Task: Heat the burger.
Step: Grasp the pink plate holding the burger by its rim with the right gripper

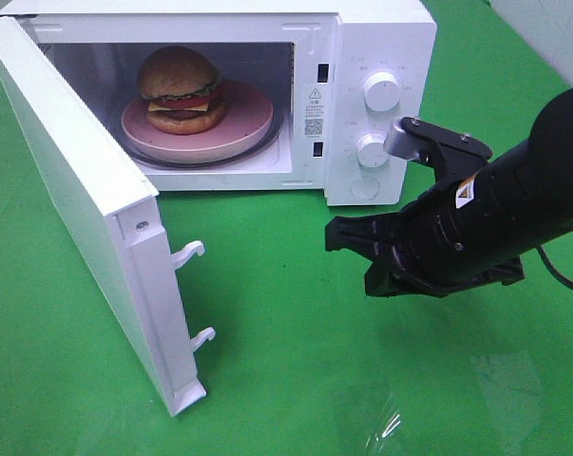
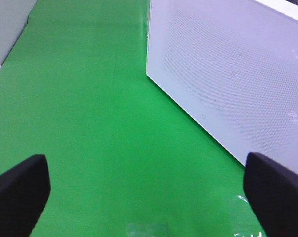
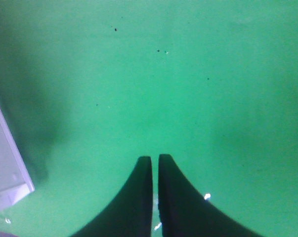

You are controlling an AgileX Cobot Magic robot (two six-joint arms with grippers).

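Beyond the right gripper [image 1: 335, 236], the microwave [image 1: 381, 47] is cropped on top; its warning label [image 1: 315, 95] is unreadably small.

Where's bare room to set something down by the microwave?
Free: the green cloth between the open door and the right hand, in front of the microwave; also the cloth on the door's outer side. Crowded: inside the microwave, filled by the plate and burger.

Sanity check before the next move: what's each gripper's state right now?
Left gripper: open, nothing between its fingers.
Right gripper: shut, holding nothing.
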